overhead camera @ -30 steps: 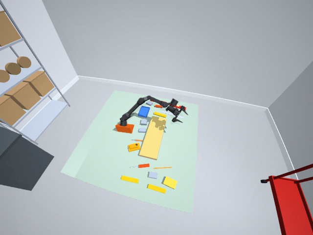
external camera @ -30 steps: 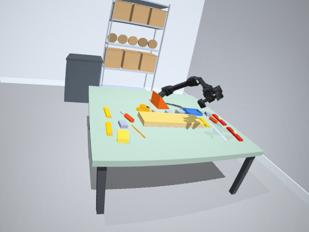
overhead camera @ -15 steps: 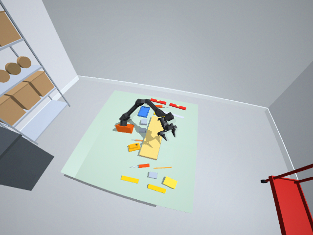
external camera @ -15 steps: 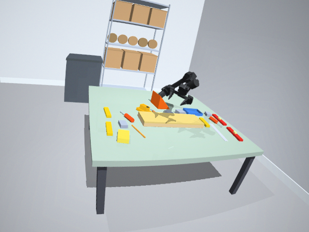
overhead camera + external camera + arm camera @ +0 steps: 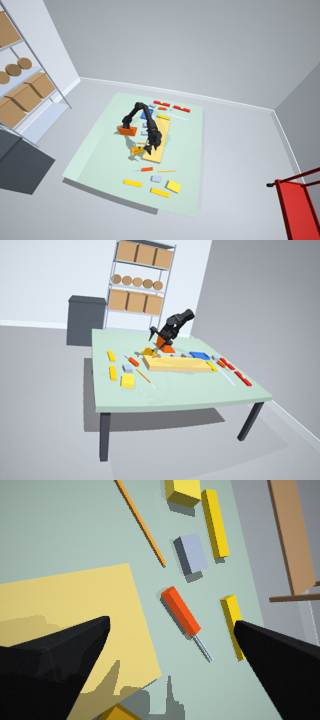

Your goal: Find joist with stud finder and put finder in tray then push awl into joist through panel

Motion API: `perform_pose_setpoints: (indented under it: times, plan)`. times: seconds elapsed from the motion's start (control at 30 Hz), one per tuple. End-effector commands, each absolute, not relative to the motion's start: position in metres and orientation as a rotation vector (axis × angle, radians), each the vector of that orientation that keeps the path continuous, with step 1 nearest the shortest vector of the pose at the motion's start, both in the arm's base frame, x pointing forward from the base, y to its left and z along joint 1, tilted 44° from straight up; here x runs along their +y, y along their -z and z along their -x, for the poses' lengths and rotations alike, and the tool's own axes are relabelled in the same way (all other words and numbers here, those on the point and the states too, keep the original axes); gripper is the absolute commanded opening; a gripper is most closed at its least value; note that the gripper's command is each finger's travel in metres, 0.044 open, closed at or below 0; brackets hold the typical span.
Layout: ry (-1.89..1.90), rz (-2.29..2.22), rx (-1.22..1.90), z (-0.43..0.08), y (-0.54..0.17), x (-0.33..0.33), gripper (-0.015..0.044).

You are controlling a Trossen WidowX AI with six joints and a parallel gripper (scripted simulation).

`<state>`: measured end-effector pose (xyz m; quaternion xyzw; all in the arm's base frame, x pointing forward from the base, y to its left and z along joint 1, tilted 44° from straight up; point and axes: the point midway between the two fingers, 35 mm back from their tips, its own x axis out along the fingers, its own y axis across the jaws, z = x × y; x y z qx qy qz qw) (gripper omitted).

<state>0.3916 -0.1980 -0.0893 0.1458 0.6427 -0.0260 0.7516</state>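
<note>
The floor panel (image 5: 164,131) (image 5: 178,366) (image 5: 107,592) is a long pale yellow board on the table. The yellow-orange stud finder (image 5: 136,150) (image 5: 149,351) (image 5: 118,714) rests beside the panel's end, on the arm's side; only a corner shows in the wrist view. What looks like the awl (image 5: 141,143) (image 5: 158,355), a thin tool with an orange handle, lies close to it, partly hidden. The blue tray (image 5: 150,110) (image 5: 203,358) stands beyond the panel's other end. My gripper (image 5: 153,151) (image 5: 154,345) (image 5: 172,624) is open and empty, tilted, above the panel's end near the stud finder.
A red-handled screwdriver (image 5: 147,169) (image 5: 133,361) (image 5: 181,611), a pencil-like stick (image 5: 166,171) (image 5: 143,375) (image 5: 142,525), a grey block (image 5: 156,178) (image 5: 127,368) (image 5: 192,554) and yellow blocks lie past the panel's near end. Red levels (image 5: 181,108) (image 5: 242,378) and a pale strip (image 5: 176,117) (image 5: 226,376) lie at the other end.
</note>
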Motion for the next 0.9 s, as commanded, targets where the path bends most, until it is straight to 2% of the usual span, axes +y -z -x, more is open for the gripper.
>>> perform_pose_setpoints:
  times: [0.0, 0.2, 0.43, 0.87]
  plan:
    - [-0.247, -0.283, 1.488, -0.325, 0.118, -0.190, 0.0440]
    - [-0.591, -0.275, 1.415, -0.261, 0.130, -0.175, 0.0440]
    - [-0.910, -0.279, 1.139, -0.201, 0.125, -0.147, 0.0440]
    - [-0.937, -0.278, 1.096, -0.196, 0.124, -0.143, 0.0440]
